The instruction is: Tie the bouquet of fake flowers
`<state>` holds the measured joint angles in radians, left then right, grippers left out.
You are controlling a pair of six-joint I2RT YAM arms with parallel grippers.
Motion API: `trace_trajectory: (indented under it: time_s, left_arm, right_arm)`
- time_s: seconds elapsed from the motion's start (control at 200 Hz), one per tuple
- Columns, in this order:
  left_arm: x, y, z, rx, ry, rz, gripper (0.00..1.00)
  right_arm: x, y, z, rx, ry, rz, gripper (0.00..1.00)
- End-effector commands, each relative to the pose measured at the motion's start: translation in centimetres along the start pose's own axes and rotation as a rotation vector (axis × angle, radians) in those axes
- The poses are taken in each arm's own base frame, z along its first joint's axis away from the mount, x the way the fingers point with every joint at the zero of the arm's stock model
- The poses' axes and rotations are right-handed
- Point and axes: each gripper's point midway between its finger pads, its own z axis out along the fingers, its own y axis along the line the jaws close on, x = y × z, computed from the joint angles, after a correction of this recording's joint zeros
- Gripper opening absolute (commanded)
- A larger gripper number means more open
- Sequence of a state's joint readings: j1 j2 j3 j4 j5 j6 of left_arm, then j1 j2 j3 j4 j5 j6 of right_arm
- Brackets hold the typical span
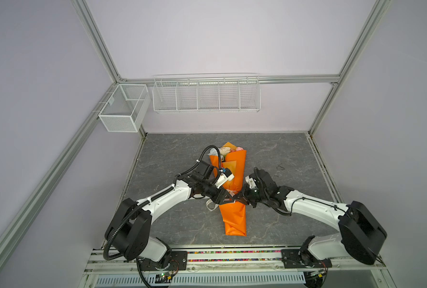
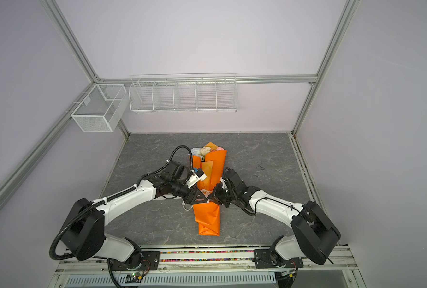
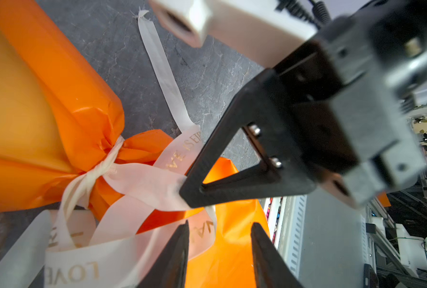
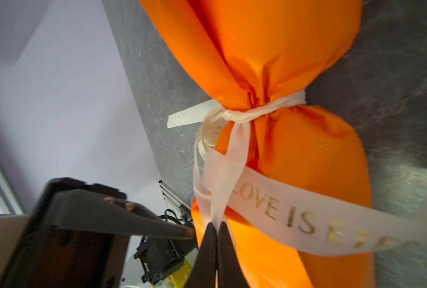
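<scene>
Down the middle of the table top [image 1: 172, 224] the bouquet of fake flowers [image 1: 233, 219] is laid flat, rose heads [image 1: 226, 150] at twelve o'clock and the folded foot of the orange paper [image 2: 207, 224] at six. It is met at the waist from both sides. The left gripper [image 1: 228, 198] is brought in from eight o'clock and the right gripper [image 1: 238, 197] from four, tips nearly nose to nose over the wrap.

In the right wrist view the right gripper [image 4: 217, 232] is pinched tight on strands of the cream ribbon [image 4: 307, 214], which is knotted round the cinched paper. The left gripper [image 3: 220, 239] is held with its fingers apart just beside the ribbon loops. Whether a strand is touched there cannot be told, as the near edge is blurred. A loose tail of ribbon is left on the table at eight o'clock from the knot.

The table top is dark grey and veined like stone. It is boxed in by pale lilac walls [image 1: 220, 37] and an aluminium frame [image 1: 100, 45]. A white mesh basket [image 1: 122, 109] is hung at ten o'clock, and a long white wire rack [image 1: 206, 96], divided into compartments, at twelve.

The paper is glossy and smooth, crumpled only where it is gathered. The ribbon is sheer and matte, with "LOVE IS" printed on it in gold.
</scene>
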<state>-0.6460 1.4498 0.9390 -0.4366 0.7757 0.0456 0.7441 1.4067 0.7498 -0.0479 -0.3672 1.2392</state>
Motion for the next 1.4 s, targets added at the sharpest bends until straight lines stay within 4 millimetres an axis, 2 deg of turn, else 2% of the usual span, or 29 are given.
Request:
trace_trajectory:
  time_s: [0.0,0.095,0.22,0.405,0.525,0.6,0.775,1.0,1.29,1.395]
  left_arm:
    - [-1.2,0.0,-2.0,-0.027,-0.062,0.013,0.42]
    - [-1.5,1.6,-2.5,-0.111,-0.081,0.025,0.38]
    - [-1.8,2.7,-2.3,-0.157,-0.032,0.081,0.36]
    - [-1.4,4.0,-0.9,-0.217,0.123,0.172,0.44]
    - [-0.7,3.4,0.3,-0.207,0.216,0.299,0.46]
    - [-0.1,3.7,0.7,-0.226,0.268,0.341,0.47]
    - [0.2,4.7,1.0,-0.239,0.343,0.362,0.48]
    - [-0.4,5.6,1.9,-0.244,0.390,0.387,0.48]
    - [0.6,4.0,2.6,-0.103,0.428,0.403,0.49]
    - [0.6,4.1,2.9,-0.097,0.428,0.397,0.49]
  right_arm:
    - [0.5,-2.2,0.0,0.094,0.020,-0.033,0.07]
    - [0.3,-2.3,0.0,0.099,0.013,-0.039,0.07]
    - [0.2,-2.2,0.1,0.100,0.009,-0.047,0.07]
    - [0.1,-2.1,0.2,0.102,0.012,-0.051,0.07]
    - [0.1,-1.8,0.0,0.097,0.011,-0.052,0.07]
    - [0.0,-1.6,-0.1,0.093,0.006,-0.056,0.08]
    - [-0.2,-0.8,-0.3,0.071,0.001,-0.063,0.08]
    - [-0.3,-0.2,-0.5,0.057,-0.003,-0.067,0.08]
    - [-0.5,-0.3,-0.6,0.059,-0.005,-0.063,0.07]
    - [-0.5,-0.3,-0.6,0.058,-0.004,-0.062,0.08]
